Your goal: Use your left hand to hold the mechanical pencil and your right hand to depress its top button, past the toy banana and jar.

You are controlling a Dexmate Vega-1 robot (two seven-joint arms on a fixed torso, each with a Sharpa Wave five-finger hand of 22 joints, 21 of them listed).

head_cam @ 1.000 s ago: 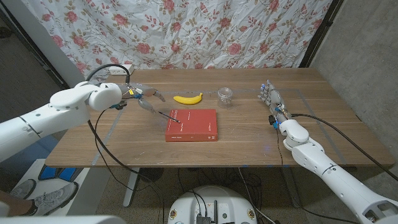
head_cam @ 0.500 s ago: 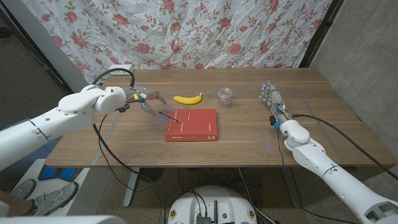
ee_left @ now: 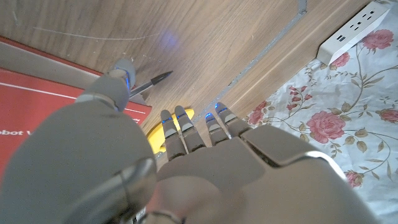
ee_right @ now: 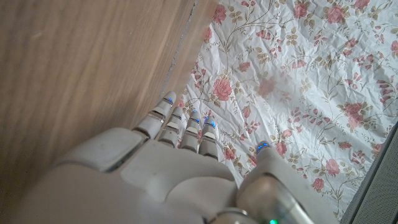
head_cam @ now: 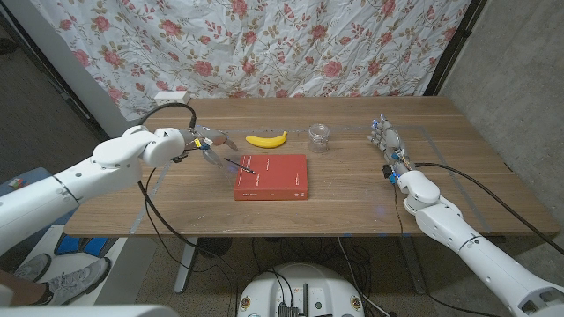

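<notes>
My left hand (head_cam: 204,141) hovers over the table (head_cam: 352,207), fingers spread, holding nothing, just left of the red book (head_cam: 271,177). The pencil (head_cam: 240,165) lies on the book's far-left corner, its tip poking past the edge. The banana (head_cam: 266,139) and jar (head_cam: 319,136) sit behind the book. My right hand (head_cam: 386,141) waits far right, fingers straight and close together.

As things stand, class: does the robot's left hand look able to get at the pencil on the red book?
Probably yes. The left hand is open beside the book's corner where the pencil lies, and nothing sits between them; the banana lies farther back.
</notes>
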